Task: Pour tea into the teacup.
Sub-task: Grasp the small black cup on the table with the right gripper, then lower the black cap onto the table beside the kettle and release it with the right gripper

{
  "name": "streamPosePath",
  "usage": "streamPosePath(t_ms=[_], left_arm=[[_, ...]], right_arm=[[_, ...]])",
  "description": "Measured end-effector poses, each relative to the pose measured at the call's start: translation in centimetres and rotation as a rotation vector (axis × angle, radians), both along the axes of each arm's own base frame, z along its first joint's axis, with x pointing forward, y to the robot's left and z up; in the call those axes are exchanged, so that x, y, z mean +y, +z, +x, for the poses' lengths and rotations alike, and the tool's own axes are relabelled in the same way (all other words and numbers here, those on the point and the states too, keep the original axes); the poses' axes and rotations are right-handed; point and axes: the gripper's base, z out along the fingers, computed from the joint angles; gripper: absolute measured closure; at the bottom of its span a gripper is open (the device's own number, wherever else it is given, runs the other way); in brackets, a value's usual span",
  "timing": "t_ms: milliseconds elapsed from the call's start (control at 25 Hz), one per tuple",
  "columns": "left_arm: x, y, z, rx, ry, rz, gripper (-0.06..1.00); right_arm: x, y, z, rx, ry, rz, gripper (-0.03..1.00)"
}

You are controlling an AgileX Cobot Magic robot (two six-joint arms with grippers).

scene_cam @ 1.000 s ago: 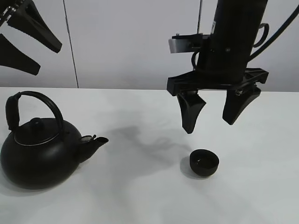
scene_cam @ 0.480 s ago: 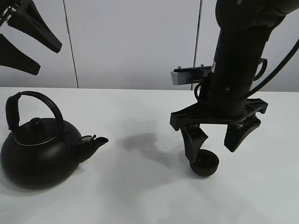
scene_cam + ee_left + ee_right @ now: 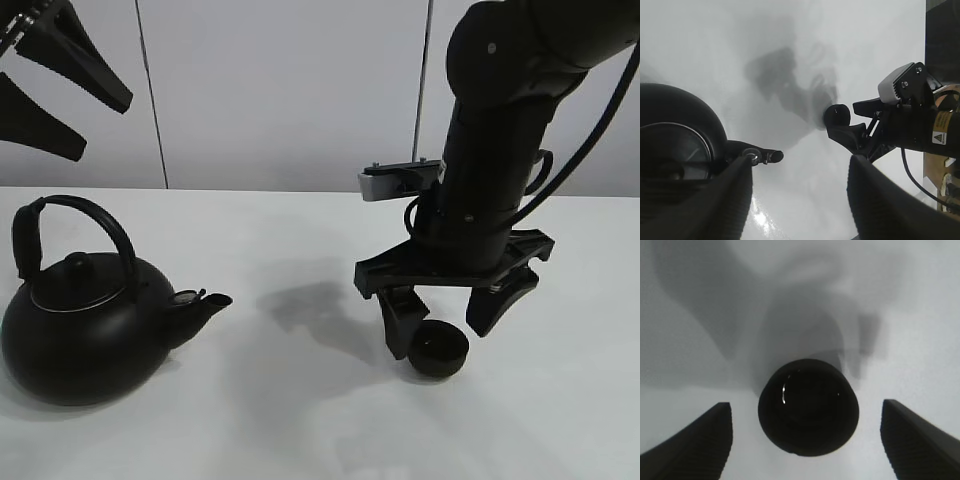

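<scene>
The small matte-black teacup stands on the white table at the right. My right gripper is open and low, one finger on each side of the cup, not touching it. The right wrist view shows the teacup midway between the spread fingers. The big black kettle stands at the left, its spout pointing at the cup. My left gripper is open and empty, high above the kettle. In its wrist view the kettle and teacup both show. No tea stream is visible.
The white table carries only the kettle and the cup. A pale wall with vertical seams stands behind. The right arm's thick black column rises above the cup.
My right gripper has come down from well above the teacup until its open fingers straddle it. The left gripper, kettle and cup have not moved.
</scene>
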Motion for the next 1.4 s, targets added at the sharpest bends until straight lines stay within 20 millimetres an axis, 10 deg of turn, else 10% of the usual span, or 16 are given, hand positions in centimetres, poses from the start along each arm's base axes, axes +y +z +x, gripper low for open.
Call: streamPosePath(t_ms=[960,1400], left_arm=[[0.0,0.0,0.0,0.000,0.000,0.000,0.53],[0.0,0.0,0.0,0.000,0.000,0.000,0.53]], right_arm=[[0.6,0.5,0.4,0.040,-0.036,0.026,0.56],[7.0,4.6,0.2,-0.076,0.117,0.158,0.56]])
